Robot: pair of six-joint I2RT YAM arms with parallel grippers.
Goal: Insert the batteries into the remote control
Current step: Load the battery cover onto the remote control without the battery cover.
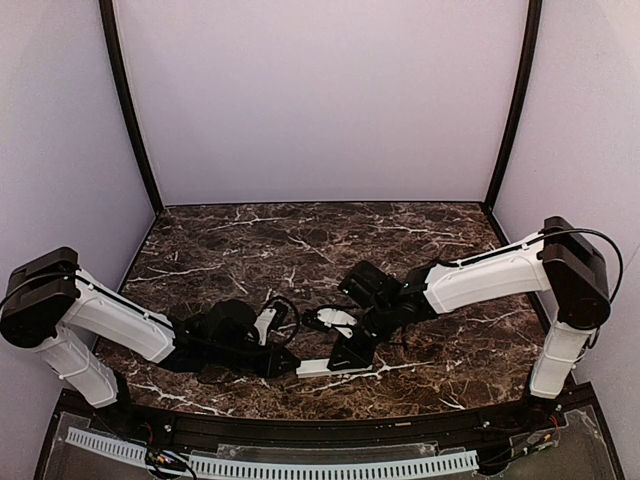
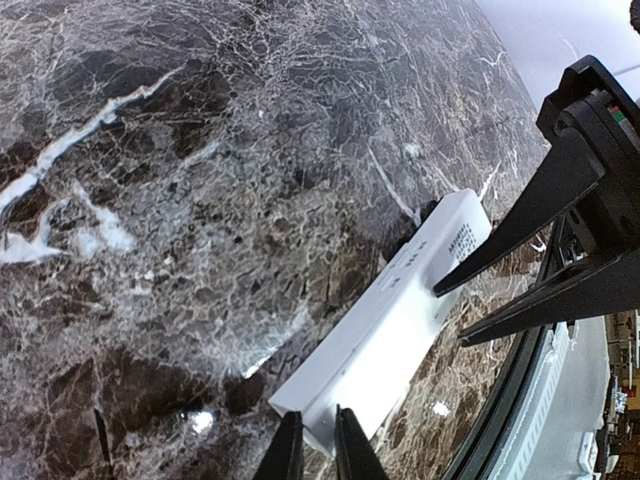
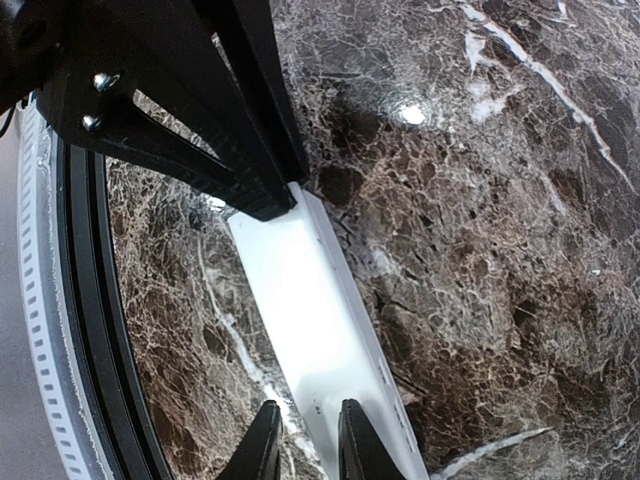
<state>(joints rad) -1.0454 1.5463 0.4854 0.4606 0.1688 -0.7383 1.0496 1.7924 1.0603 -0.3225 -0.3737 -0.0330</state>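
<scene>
The dark, white-veined marble table (image 1: 300, 240) fills the floor of a pale-walled booth. The white left arm (image 1: 110, 320) reaches in low from the left side. The white right arm (image 1: 490, 275) comes down from the right, and the two meet near the front edge of the table.

The left gripper (image 1: 285, 362) lies low over the marble, pointing toward the robot's right. Its jaws are drawn in to a slim gap, and its fingertips (image 2: 285, 455) bracket the end of the remote control (image 1: 315, 367), with white showing between them. The right gripper (image 1: 350, 358) comes down on the opposite end. Its fingertips (image 3: 262, 445) are also nearly together and are set over one long edge of the bar, one tip on its upper face.

The remote lies between the two grippers, close to the front of the table. Its long axis runs left to right, roughly parallel to the table's near edge, with the left end a touch nearer the bases.

Small grey print (image 2: 462, 240) marks the upper face at the end under the right gripper, so the printed end points to the robot's right.
</scene>
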